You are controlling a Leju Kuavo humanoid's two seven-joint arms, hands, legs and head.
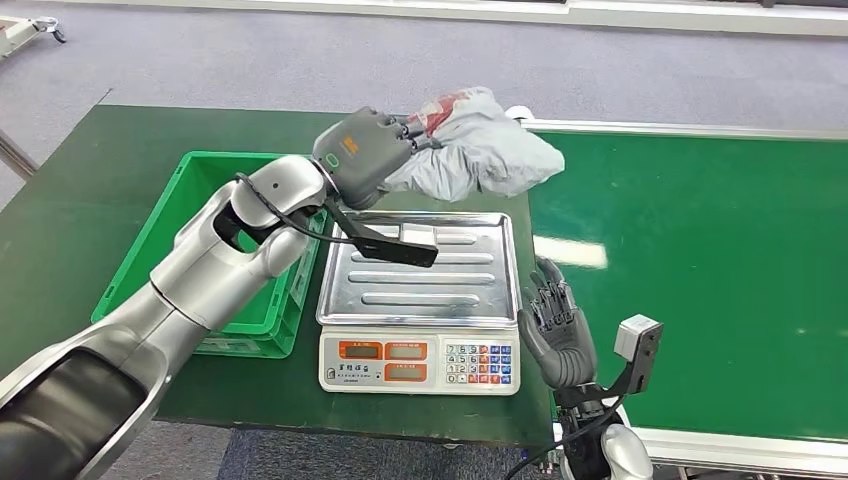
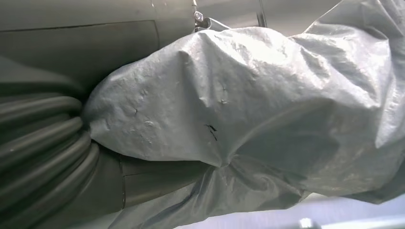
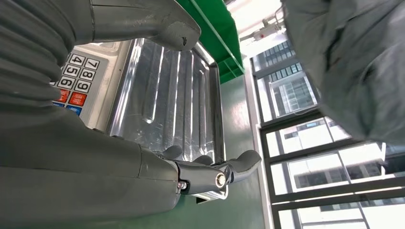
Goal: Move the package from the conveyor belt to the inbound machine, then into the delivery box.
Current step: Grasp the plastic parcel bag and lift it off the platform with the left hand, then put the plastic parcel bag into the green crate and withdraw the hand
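A crumpled grey plastic package [image 1: 480, 150] with a red patch hangs in the air just beyond the far edge of the scale's steel tray [image 1: 420, 265]. My left hand [image 1: 365, 150] grips its left end, fingers buried in the folds. In the left wrist view the grey bag [image 2: 248, 105] bulges out right against the hand's ribbed cover [image 2: 38, 143]. My right hand [image 1: 555, 325] stands by the scale's right front corner, fingers spread and pointing up, holding nothing. In the right wrist view the right hand [image 3: 95, 157] lies beside the tray [image 3: 167, 95], with the package [image 3: 353, 62] beyond.
The scale [image 1: 420, 362] with its keypad sits at the green table's front edge. A green plastic crate [image 1: 215, 250] stands directly left of it. The green conveyor belt [image 1: 700, 260] runs along the right. Grey floor lies beyond the table.
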